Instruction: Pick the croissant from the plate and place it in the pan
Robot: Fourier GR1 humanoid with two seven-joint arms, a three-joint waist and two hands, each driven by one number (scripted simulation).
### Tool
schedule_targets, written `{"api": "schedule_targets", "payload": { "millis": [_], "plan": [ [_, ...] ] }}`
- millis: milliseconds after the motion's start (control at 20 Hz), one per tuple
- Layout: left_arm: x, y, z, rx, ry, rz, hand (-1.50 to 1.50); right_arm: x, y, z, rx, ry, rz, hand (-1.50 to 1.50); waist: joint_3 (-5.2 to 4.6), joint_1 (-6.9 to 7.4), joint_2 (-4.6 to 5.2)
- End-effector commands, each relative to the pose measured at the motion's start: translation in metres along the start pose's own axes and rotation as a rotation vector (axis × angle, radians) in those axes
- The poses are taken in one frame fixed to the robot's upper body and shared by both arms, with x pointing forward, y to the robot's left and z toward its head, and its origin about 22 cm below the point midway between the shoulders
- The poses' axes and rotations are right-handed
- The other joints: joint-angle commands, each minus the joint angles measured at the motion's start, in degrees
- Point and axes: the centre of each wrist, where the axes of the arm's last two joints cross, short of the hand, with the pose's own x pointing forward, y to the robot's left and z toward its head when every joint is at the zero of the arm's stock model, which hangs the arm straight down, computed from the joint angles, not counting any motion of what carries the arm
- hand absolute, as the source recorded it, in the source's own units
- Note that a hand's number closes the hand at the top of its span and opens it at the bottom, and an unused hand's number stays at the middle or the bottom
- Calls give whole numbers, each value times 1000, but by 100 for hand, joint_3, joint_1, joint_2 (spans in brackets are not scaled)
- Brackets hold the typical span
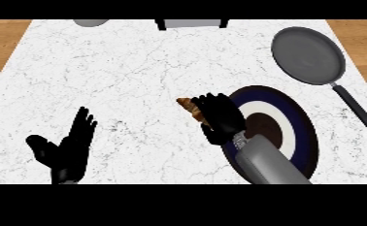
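Observation:
A brown croissant (189,108) pokes out to the left of my right hand (221,117), whose fingers curl round it just beyond the left rim of the plate. The plate (301,123) is dark blue with a white ring and a brown centre; my right forearm lies across its lower half. The grey pan (308,55) sits at the far right, its dark handle running down toward the right edge. My left hand (68,147) rests open at the lower left, fingers up.
The white marble counter (129,70) has wooden strips at its left and right edges. At the far edge sit a grey round object (91,22) and a grey box with dark sides (191,24).

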Motion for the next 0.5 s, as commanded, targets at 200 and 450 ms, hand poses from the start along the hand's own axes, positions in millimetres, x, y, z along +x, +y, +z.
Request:
{"api": "schedule_targets", "payload": {
  "millis": [200, 450],
  "plan": [
    [-12, 6, 6, 2, 35, -14, 0, -51, -47, 77, -363, 170, -168, 150, -50, 7, 9],
    [3, -2, -4, -11, 28, -16, 0, -71, -97, 117, -518, 269, -254, 150, -50, 128, 42]
  ]
}}
